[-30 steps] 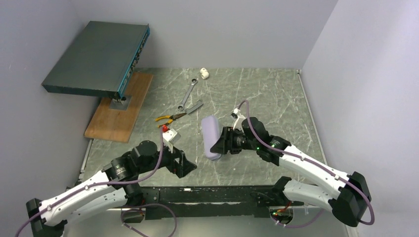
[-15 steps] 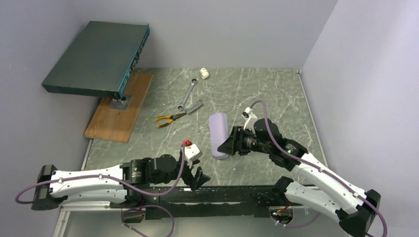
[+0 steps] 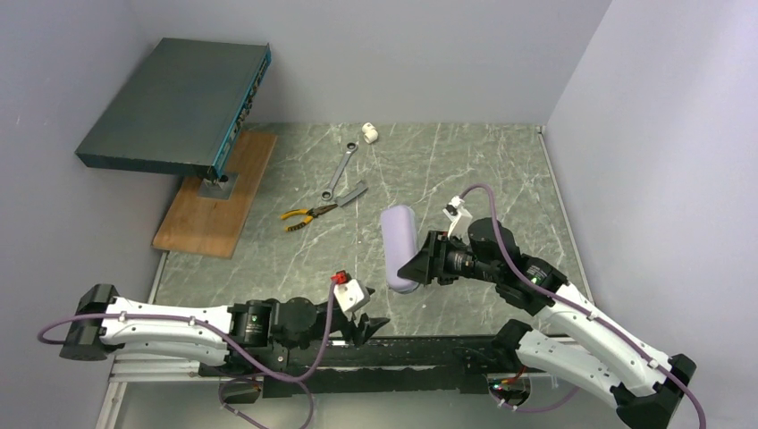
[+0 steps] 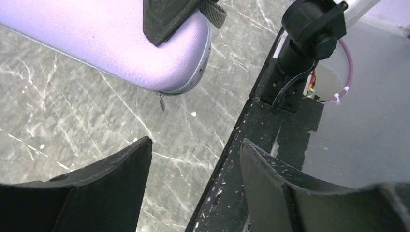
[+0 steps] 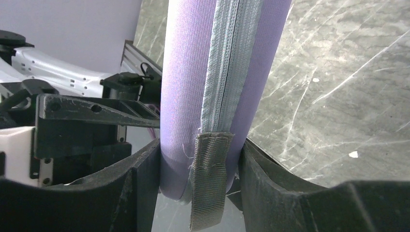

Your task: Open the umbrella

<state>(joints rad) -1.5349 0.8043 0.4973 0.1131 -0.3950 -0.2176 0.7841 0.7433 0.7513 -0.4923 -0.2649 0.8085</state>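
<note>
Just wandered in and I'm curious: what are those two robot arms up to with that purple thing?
The right arm's fingers are clamped on a zipped-shut lilac case, gripping it near one end. The left arm's fingers hang open just short of that end, where the zipper pull dangles. No umbrella is out yet; the case is closed.

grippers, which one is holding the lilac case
The right gripper, shut on the lilac case from both sides. The left gripper is open and holds nothing.
</note>
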